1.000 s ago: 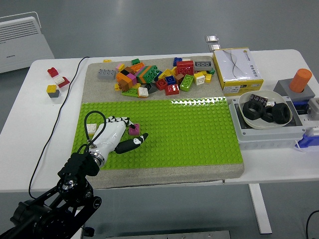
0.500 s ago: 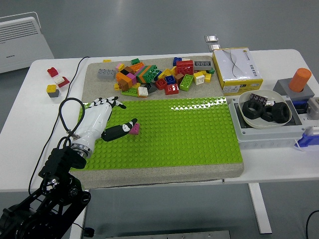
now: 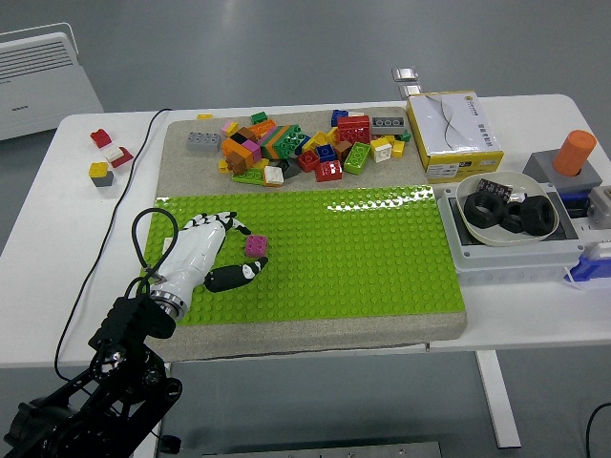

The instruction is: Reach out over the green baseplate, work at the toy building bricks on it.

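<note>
The left hand is seen low over the left part of the green baseplate, reaching in from the lower left corner; the right hand is not in view. A small pink brick sits on the baseplate just beside the hand, between the outstretched fingers above it and the dark thumb below it. Fingers and thumb are parted, nothing is clamped; whether either tip touches the brick cannot be told. A loose pile of bricks lies on the grey mat beyond the baseplate's far edge, well apart from the hand. Three stray bricks are noted on the tabletop at far left. The step in hand is judged to be work on the pink brick: either a grasp being set up or a press-down just released. For the next move, thumb and fingers would need to be brought together squarely on the brick's sides, or pressure applied straight down so the studs seat without tilting.
</note>
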Motion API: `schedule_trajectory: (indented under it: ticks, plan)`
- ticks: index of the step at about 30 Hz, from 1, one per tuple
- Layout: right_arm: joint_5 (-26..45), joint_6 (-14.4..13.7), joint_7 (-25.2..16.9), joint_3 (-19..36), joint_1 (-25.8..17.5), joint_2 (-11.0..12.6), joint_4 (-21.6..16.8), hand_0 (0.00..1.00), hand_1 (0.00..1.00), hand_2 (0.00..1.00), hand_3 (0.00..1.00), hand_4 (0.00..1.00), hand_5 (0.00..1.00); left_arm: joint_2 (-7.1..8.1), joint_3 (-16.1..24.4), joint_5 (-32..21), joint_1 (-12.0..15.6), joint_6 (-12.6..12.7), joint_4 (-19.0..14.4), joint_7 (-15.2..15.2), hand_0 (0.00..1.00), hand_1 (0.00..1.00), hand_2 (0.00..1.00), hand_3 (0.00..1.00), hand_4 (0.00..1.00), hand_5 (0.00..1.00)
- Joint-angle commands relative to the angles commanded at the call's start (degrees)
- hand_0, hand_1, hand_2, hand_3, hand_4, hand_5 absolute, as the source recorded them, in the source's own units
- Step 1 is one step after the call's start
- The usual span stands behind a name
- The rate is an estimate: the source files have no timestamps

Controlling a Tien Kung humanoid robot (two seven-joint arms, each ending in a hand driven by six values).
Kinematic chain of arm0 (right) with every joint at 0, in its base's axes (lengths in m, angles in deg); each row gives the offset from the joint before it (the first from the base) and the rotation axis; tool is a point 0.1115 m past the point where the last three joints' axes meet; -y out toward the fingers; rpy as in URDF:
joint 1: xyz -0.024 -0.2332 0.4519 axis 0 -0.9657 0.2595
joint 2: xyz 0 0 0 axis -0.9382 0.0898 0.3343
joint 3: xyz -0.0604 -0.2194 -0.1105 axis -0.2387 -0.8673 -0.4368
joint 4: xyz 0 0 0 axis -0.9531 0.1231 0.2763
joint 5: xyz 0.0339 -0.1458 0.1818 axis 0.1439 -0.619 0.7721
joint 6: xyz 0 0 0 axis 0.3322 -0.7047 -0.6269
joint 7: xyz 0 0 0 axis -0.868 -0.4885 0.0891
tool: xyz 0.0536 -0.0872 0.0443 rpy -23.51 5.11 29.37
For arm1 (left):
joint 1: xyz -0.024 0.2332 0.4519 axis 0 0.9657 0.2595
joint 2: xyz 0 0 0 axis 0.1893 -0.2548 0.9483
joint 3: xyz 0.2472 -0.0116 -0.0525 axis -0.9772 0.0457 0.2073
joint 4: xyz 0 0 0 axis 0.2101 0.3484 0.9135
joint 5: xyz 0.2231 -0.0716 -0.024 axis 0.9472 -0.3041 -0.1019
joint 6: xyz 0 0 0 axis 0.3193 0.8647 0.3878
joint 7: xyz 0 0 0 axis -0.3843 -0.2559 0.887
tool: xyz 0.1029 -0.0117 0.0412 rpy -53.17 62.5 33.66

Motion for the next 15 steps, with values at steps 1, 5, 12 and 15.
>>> schedule_trajectory:
  ticks: [1, 5, 12, 15]
  plan:
    - [-0.1, 0.0, 0.0, 0.2, 0.0, 0.0, 0.0, 0.668, 0.666, 0.732, 0.753, 0.761, 0.964, -0.1, -0.2, -0.1, -0.2, 0.1, 0.4, 0.1, 0.976, 0.914, 0.917, 0.636, 0.808, 0.518]
    - [-0.8, 0.1, -0.1, 0.8, 0.0, 0.1, 0.0, 0.669, 0.666, 0.731, 0.753, 0.761, 0.966, -0.6, -0.9, -0.3, -0.8, 0.4, 2.2, 0.3, 0.974, 0.911, 0.913, 0.637, 0.803, 0.522]
    - [-0.8, 0.1, -0.1, 0.9, 0.0, 0.2, 0.0, 0.667, 0.665, 0.732, 0.753, 0.761, 0.967, -1.17, -1.5, -0.9, -1.4, 0.6, 4.6, 0.6, 0.968, 0.908, 0.912, 0.633, 0.799, 0.522]
    - [-0.8, 0.1, 0.0, 0.9, 0.0, 0.2, 0.0, 0.668, 0.666, 0.732, 0.753, 0.761, 0.969, -1.56, -1.5, -1.1, -1.7, 0.8, 5.8, 0.8, 0.968, 0.907, 0.911, 0.631, 0.797, 0.52]
